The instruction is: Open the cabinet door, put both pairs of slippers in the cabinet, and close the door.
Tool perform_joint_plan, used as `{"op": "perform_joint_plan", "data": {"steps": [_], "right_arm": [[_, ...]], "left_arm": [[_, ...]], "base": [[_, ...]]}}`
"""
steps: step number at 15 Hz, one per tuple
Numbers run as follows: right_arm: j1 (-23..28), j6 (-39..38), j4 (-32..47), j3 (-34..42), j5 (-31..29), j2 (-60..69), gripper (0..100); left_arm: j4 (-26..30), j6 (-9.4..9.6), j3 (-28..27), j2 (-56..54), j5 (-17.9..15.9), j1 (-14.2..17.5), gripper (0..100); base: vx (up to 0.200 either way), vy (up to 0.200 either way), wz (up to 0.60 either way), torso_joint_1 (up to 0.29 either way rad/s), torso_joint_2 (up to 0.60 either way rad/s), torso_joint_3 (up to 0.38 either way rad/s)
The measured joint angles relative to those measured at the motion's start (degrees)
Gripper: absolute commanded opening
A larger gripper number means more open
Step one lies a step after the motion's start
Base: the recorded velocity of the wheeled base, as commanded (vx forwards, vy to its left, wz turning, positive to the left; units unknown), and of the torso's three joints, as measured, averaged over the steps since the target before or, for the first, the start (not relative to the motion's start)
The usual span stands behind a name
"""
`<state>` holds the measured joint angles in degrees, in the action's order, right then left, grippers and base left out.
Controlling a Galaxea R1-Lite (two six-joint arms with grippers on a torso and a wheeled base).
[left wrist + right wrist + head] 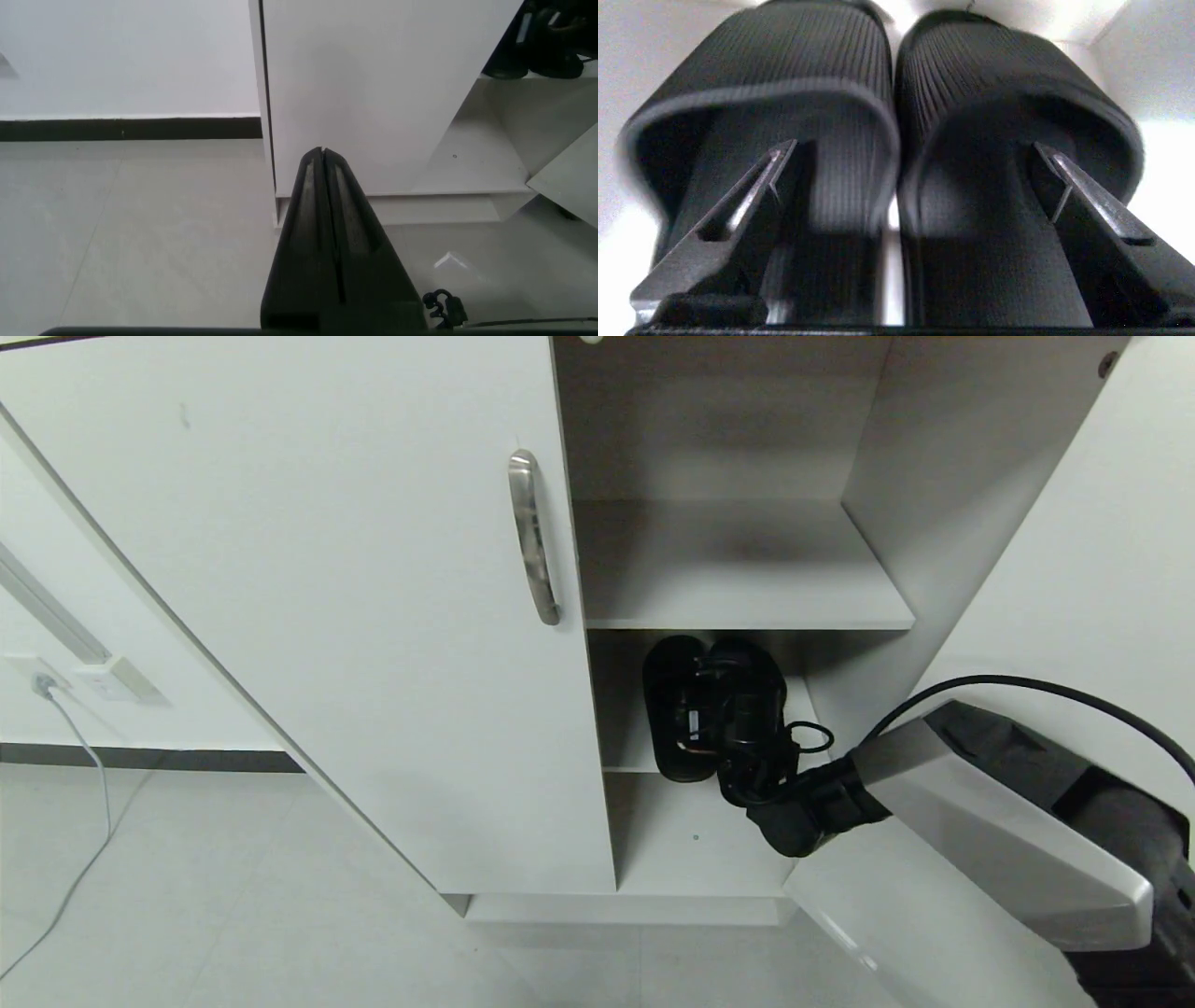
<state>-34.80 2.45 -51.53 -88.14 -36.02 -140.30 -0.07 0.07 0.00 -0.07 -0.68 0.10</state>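
Right hand [915, 147] — fingers [738, 224] spread, one at each slipper [822, 93] on a cabinet shelf [621, 737]; left hand [322, 157] pressed together.

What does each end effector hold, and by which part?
Apparently nothing: right end effector open, a finger inside each black slipper; left end effector shut, empty.

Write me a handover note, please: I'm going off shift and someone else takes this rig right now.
Left gripper: jaws shut, empty, low over the floor in front of the cabinet.
Right gripper: jaws open, spread across the black slippers inside the cabinet.
Things: the slippers lie side by side on the lower shelf; right door open, left door shut.
Done: door opened, one pair on the shelf.
Left: pull the right arm out, store the other pair, close the door.
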Motion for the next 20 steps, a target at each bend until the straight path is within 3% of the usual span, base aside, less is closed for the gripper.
{"op": "perform_joint_plan", "data": {"steps": [6, 11, 17, 20], "right_arm": [[-3.9, -0.1, -10.8, 22.3, 0.1, 10.5, 100], [-6.7, -0.2, -24.3, 38.1, 0.2, 15.6, 100], [-9.5, -0.5, -28.3, 44.2, 0.3, 17.7, 100], [-10.2, -0.5, -28.4, 45.2, 0.3, 18.1, 100]], "left_arm": [[0.0, 0.04, 0.0, 0.0, 0.0, 0.0, 0], [0.0, 0.02, 0.0, 0.0, 0.0, 0.0, 0], [0.0, 0.04, 0.0, 0.0, 0.0, 0.0, 0], [0.0, 0.02, 0.0, 0.0, 0.0, 0.0, 0]], "base": [[0.0, 0.0, 0.0, 0.0, 0.0, 0.0], [0.0, 0.0, 0.0, 0.0, 0.0, 0.0], [0.0, 0.0, 0.0, 0.0, 0.0, 0.0], [-0.2, 0.0, 0.0, 0.005, 0.0, 0.002]]}}
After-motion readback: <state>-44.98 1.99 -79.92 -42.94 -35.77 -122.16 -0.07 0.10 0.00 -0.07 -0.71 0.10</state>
